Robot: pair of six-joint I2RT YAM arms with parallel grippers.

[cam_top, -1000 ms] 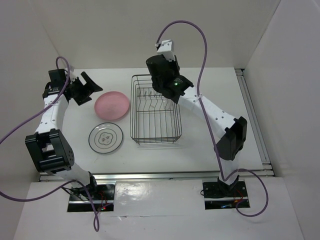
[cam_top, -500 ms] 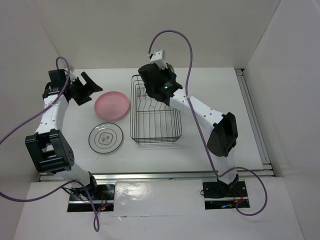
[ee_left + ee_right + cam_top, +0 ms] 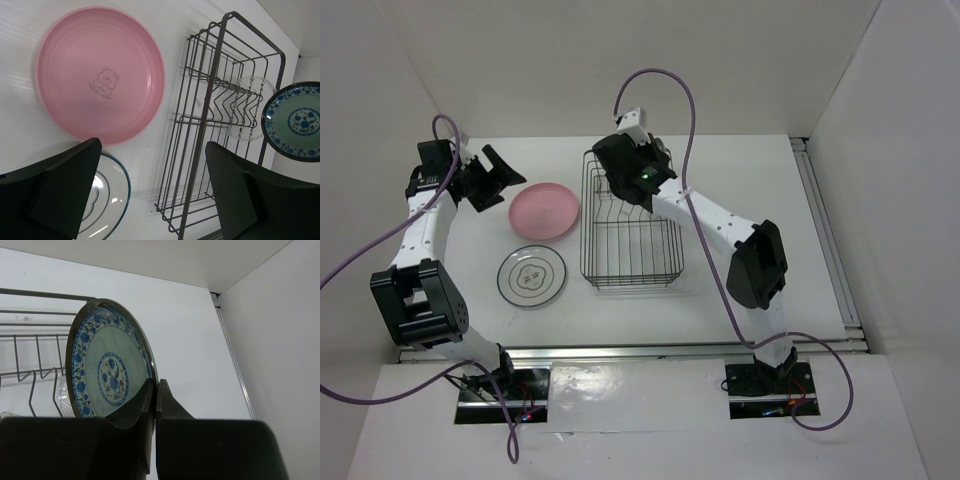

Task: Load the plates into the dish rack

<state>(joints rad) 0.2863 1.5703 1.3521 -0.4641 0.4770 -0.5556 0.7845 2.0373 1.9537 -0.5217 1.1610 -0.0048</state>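
My right gripper (image 3: 155,386) is shut on the rim of the dark teal patterned plate (image 3: 107,365) and holds it on edge above the far end of the black wire dish rack (image 3: 631,284). The teal plate also shows in the left wrist view (image 3: 295,122), just beyond the rack (image 3: 191,180). A clear glass plate (image 3: 250,107) stands among the rack's prongs. The pink plate (image 3: 545,210) and the clear glass plate with dark rim (image 3: 532,275) lie flat on the table left of the rack. My left gripper (image 3: 488,178) is open and empty, hovering beside the pink plate (image 3: 100,75).
White walls enclose the table at the back and both sides. A metal rail (image 3: 825,230) runs along the table's right edge. The right arm's elbow (image 3: 755,265) hangs to the right of the rack.
The right arm has moved down toward the rack, carrying the teal plate. The left arm and the plates on the table have not moved.
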